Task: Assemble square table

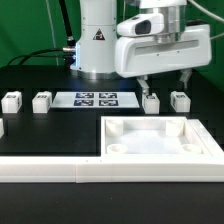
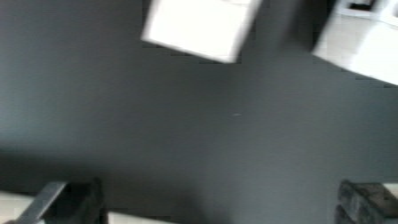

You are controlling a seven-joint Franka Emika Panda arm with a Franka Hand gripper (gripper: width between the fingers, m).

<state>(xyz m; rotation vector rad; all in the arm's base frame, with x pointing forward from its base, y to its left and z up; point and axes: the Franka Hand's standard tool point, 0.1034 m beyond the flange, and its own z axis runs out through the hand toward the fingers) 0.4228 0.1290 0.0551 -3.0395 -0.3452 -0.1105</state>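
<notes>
The square table top (image 1: 160, 139), a white tray with a raised rim and corner sockets, lies at the front on the exterior view's right. Small white tagged legs stand in a row behind it: two on the left (image 1: 10, 100) (image 1: 41, 101) and two on the right (image 1: 151, 101) (image 1: 180, 99). My gripper (image 1: 165, 80) hangs open just above the two right legs, holding nothing. The blurred wrist view shows dark table between the fingertips (image 2: 64, 200), my gripper (image 2: 217, 200) empty, and a white block (image 2: 201, 28) further off with another white piece (image 2: 365, 50) at the frame's edge.
The marker board (image 1: 96, 99) lies flat between the two pairs of legs. A long white border rail (image 1: 60, 172) runs along the front of the table. The robot's base (image 1: 98, 45) stands at the back. A small white part (image 1: 2, 128) shows at the far left edge.
</notes>
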